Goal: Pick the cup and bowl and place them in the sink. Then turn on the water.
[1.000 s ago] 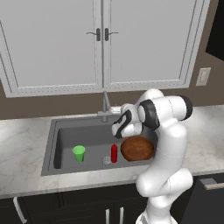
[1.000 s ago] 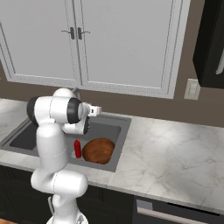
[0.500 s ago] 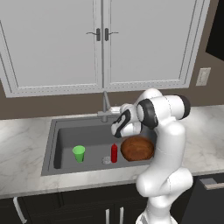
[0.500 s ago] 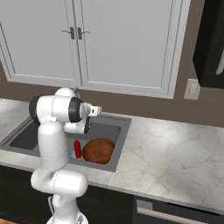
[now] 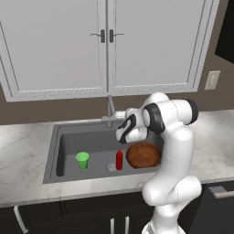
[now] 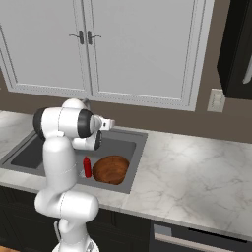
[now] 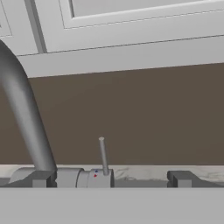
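The green cup [image 5: 82, 160] stands upright on the left of the sink [image 5: 55, 151] floor. The reddish-brown bowl [image 5: 143, 155] sits in the basin's right end, also seen as the bowl [image 6: 111, 169] in the right base view. My gripper [image 5: 118, 117] hovers above the basin's back edge, open and holding nothing, pointed at the faucet [image 5: 109, 109]. In the hand view the gripper [image 7: 111, 179] faces the faucet base [image 7: 83, 178]. The thin lever [image 7: 103, 155] stands upright between the fingertips [image 7: 43, 178], and the spout [image 7: 22, 109] curves up at the left. No water is in view.
A small red bottle [image 5: 119, 160] stands in the sink between cup and bowl, next to the round drain [image 5: 110, 167]. White cabinet doors [image 5: 105, 45] hang above the brown back wall. Marble counter [image 6: 197, 167] stretches to the right of the basin.
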{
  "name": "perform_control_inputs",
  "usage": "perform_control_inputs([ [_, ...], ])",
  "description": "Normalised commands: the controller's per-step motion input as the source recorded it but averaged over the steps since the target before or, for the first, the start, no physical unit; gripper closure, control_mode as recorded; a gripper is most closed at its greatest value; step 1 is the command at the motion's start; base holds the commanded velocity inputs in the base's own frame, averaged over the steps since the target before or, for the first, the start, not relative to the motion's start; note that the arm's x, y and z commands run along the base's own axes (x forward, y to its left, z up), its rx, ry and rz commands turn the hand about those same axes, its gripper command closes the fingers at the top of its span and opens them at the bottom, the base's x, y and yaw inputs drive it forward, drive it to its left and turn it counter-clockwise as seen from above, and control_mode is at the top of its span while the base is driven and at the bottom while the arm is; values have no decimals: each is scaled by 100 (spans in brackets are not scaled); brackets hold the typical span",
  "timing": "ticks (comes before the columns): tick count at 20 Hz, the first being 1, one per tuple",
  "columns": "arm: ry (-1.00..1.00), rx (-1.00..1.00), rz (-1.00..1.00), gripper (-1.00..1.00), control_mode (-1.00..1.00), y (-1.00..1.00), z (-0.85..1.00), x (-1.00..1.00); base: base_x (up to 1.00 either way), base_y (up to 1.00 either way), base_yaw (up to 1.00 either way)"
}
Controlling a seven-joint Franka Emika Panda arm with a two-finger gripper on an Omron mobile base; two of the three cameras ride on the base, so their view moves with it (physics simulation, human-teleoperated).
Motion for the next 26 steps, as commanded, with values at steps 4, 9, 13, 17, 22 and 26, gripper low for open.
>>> perform_control_inputs([
  [4,0,0,0,-100,-100,6,-3,3,0,0,0],
  [9,-1,0,0,-100,-100,4,-5,4,0,0,0],
  [13,-1,0,0,-100,-100,0,-1,9,0,0,0],
  [17,-3,0,0,-100,-100,0,-2,8,0,0,0],
  [22,-1,0,0,-100,-100,0,-4,4,0,0,0],
  [26,-1,0,0,-100,-100,0,-11,2,0,0,0],
])
